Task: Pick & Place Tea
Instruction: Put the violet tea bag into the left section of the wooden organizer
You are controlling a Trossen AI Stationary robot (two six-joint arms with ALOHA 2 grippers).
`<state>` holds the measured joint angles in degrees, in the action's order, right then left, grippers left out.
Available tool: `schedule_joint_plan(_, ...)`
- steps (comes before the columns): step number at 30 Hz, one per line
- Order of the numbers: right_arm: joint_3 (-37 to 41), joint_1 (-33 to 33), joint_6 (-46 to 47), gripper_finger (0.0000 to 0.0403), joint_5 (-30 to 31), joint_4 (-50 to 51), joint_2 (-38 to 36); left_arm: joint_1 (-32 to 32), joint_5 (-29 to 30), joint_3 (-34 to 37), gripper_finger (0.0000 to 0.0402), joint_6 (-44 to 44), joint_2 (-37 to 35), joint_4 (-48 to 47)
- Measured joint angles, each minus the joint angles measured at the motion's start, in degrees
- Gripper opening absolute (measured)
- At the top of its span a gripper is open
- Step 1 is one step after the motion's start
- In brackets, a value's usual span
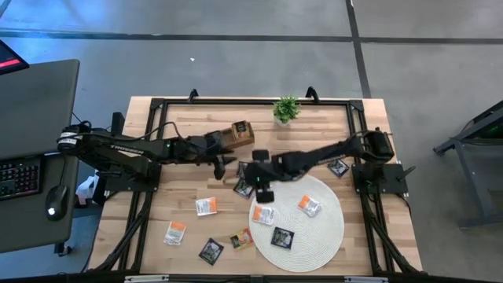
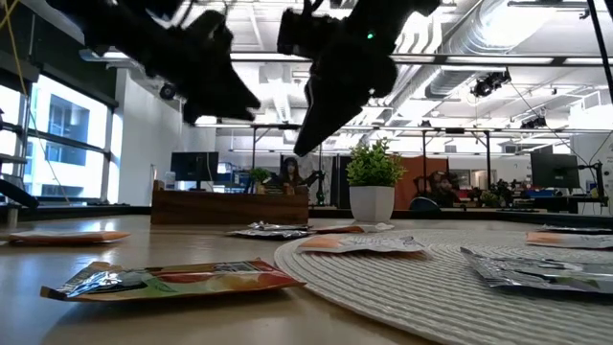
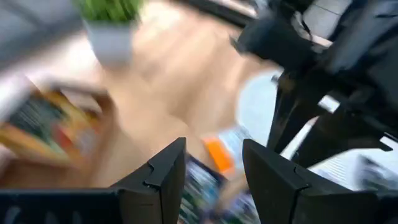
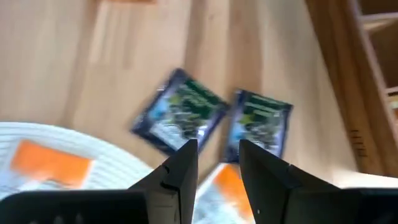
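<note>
Several small square tea sachets lie flat. White-and-orange ones (image 1: 263, 214) (image 1: 309, 206) and a black one (image 1: 281, 236) rest on the round white mat (image 1: 322, 236). Others lie on the wood, among them a white-and-orange one (image 1: 206, 206) and a yellow-brown one (image 1: 240, 238). Two black sachets (image 4: 180, 115) (image 4: 258, 124) lie side by side below my right gripper (image 4: 217, 162), which is open and hovers at the mat's far-left rim (image 1: 259, 187). My left gripper (image 3: 214, 174) is open too, raised over the table's middle (image 1: 224, 161), with a black sachet (image 3: 202, 186) beneath it.
The long brown wooden tray (image 1: 236, 134) lies just beyond my left gripper, and the small potted plant (image 1: 287, 110) stands near the far edge. The two grippers are close together at mid-table. Another black sachet (image 1: 338, 167) lies under the right arm. Bare wood shows at the near left.
</note>
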<state>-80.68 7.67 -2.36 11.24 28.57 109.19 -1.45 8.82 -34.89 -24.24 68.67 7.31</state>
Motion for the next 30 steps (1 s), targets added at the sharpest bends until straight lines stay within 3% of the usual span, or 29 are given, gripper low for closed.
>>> schedule_joint_plan(4, 3.5, 2.7, 3.7, 0.0106, 8.7, -6.6, 0.0, 1.5, -4.9, 0.1, 0.0156, -8.3, 4.8, -3.0)
schedule_joint_plan(11, 14.6, -0.2, 7.1, 0.0057, 12.4, -22.1, 0.1, 3.7, -0.1, 0.0, 0.0156, -14.7, 14.9, 0.9)
schedule_joint_plan(16, 20.3, -4.7, 7.0, 0.0006, 8.3, -30.7, 0.1, 3.7, 4.0, 0.0, 0.0156, -21.1, 19.5, 3.2)
schedule_joint_plan(22, 24.0, -7.8, 6.7, 0.0004, 1.8, -34.4, 0.1, 3.7, 5.2, 0.0, 0.0156, -25.5, 23.9, 7.6)
schedule_joint_plan(30, 25.2, -7.8, 6.1, 0.0002, 1.8, -37.1, 0.8, 3.7, 5.9, 0.0, 0.0156, -29.5, 27.1, 10.0)
